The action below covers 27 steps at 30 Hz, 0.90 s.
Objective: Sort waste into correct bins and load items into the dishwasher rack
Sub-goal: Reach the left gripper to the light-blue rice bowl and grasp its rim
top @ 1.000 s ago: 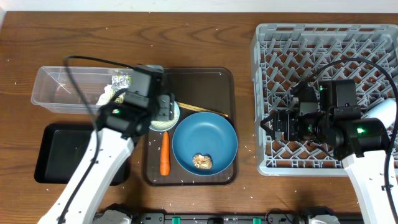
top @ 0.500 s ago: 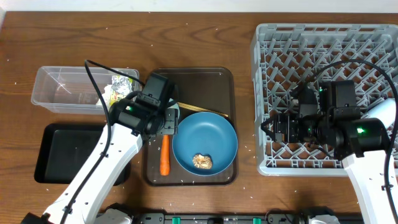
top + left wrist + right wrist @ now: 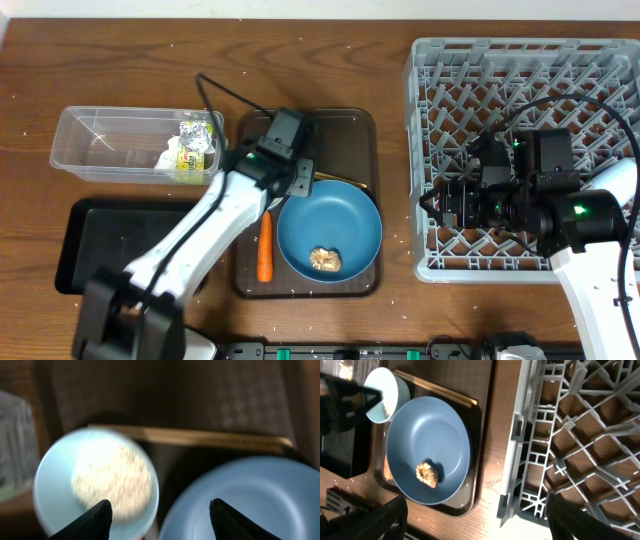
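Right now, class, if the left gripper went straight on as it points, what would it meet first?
Likely the light-blue cup of rice: one finger lines up with it. Between the fingers lies bare brown tray beside the blue plate. Depth unclear.

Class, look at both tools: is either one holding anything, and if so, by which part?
Neither holds anything. The left tool hangs open above the light-blue cup and blue plate; the right tool hangs open by the rack edge.
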Available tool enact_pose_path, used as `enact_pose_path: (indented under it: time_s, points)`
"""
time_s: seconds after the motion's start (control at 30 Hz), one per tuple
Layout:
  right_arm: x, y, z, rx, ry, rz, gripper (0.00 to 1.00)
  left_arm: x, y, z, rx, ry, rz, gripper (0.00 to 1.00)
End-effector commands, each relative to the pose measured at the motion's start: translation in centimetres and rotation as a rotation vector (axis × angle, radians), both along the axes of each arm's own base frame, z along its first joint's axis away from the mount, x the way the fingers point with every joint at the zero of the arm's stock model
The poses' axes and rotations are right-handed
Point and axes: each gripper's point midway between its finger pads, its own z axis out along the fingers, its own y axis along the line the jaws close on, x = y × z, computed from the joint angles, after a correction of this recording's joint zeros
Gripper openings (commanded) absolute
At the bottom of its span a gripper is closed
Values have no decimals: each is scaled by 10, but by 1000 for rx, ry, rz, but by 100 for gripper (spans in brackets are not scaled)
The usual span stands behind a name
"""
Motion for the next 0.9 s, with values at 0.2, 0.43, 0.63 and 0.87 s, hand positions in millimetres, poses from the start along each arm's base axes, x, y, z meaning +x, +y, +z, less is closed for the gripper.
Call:
enact_pose_path:
  time_s: [0.2,0.43,0.63,0.87]
  points:
    - [-3,5,3,4,3,18,82,24,11,-38,104,-13,61,59]
    - [-2,5,4,5,-1,18,82,19,13,-47,114,21,76,54]
    - [-3,5,3,4,3,18,82,18,16,-57,128,44,81,52]
    - [-3,5,3,4,1,18,82,15,19,-56,129,58,98,44]
